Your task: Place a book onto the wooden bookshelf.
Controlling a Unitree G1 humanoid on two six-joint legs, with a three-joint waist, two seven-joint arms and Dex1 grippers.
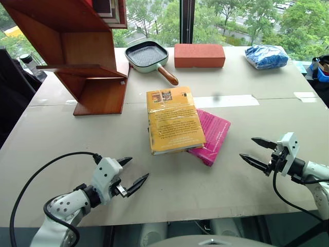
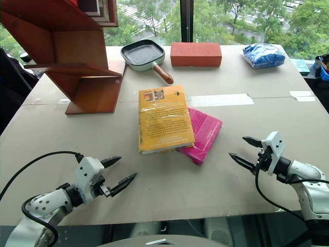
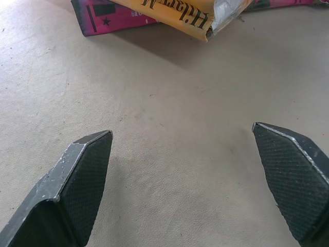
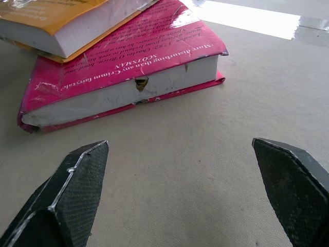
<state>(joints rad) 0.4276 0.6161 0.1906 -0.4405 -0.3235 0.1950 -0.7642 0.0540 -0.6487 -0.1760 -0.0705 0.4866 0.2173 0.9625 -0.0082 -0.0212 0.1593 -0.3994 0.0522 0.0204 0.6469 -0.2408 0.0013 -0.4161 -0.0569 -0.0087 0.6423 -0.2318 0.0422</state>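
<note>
Left tool (image 1: 129, 175) and right tool (image 1: 253, 151) both spread wide, empty, clear of the book (image 1: 172, 119).

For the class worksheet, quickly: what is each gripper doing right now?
Left gripper: open, holding nothing.
Right gripper: open, holding nothing.

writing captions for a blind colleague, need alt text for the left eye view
A thick yellow-orange book lies flat on a grey table, partly overlapping a smaller pink book. The left gripper and right gripper hover open, empty, on either side nearer the camera. Farther back stand a wooden bookshelf, a grill pan, a red brick and a blue bag.
</note>
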